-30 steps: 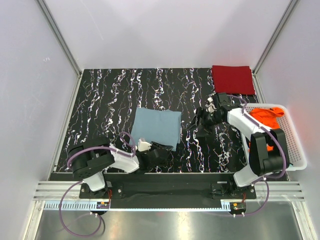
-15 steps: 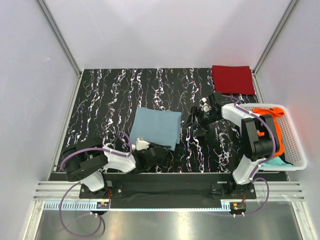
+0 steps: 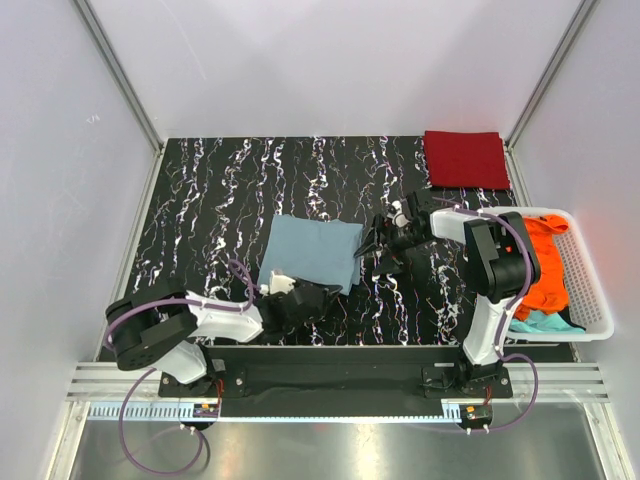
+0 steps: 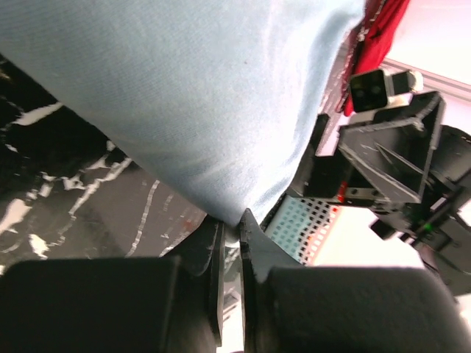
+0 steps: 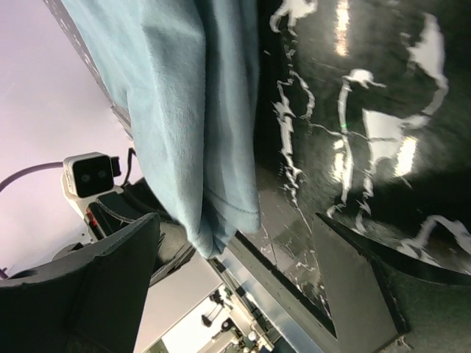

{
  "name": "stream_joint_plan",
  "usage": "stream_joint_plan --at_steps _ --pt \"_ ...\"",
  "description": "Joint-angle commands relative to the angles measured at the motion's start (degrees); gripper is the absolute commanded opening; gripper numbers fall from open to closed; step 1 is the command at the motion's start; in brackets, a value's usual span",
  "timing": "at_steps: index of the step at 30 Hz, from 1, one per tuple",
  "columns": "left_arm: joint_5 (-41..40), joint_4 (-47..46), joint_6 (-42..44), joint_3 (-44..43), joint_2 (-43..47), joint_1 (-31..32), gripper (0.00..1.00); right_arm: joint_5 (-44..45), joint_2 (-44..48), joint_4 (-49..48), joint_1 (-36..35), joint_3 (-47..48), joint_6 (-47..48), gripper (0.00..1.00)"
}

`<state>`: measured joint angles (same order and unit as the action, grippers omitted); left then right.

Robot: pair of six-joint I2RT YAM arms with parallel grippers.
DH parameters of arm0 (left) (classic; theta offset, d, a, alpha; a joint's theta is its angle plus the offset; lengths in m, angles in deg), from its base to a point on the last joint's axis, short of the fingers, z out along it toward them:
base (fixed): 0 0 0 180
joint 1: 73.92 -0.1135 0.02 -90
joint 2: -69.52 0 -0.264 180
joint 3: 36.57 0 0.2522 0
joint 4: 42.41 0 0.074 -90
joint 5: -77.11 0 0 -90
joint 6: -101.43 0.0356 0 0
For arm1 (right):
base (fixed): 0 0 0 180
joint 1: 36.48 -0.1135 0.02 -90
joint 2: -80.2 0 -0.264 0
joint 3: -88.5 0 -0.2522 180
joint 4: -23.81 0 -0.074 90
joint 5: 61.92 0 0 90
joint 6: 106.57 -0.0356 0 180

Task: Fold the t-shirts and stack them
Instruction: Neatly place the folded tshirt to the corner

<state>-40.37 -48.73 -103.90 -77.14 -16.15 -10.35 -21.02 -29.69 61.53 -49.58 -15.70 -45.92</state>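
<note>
Grey-blue t-shirt point(image 4: 191, 95) corner sits pinched between left gripper point(image 4: 231, 226) jaws.

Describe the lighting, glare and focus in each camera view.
Top external: even, soft light, everything sharp across the glossy black marbled tabletop. Left wrist: the dusty grey-blue cloth t-shirt is well lit, the left end effector a near-black silhouette, the background at right blown out white. Right wrist: white glare patches on the tabletop, the right end effector dark and featureless.

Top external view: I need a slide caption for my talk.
Left gripper pinches the near corner of the folded grey-blue shirt; right gripper, open, sits at its right edge.
</note>
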Motion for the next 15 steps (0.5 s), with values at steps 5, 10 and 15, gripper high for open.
stream_joint_plan --at_steps 5,10,15 --pt "1.91 -1.63 -5.79 -0.09 3.58 -1.70 0.02 -2.84 -3.40 -6.91 -3.94 2.65 -6.24 0.91" --pt "2.96 -1.90 -4.64 0.26 5.07 -3.10 0.02 -2.32 -4.81 -12.18 -4.91 0.81 -11.51 0.90" --pt "3.93 -2.33 -3.59 0.18 6.13 -3.98 0.02 -1.61 -6.12 -15.17 -5.70 0.62 -14.16 0.89"
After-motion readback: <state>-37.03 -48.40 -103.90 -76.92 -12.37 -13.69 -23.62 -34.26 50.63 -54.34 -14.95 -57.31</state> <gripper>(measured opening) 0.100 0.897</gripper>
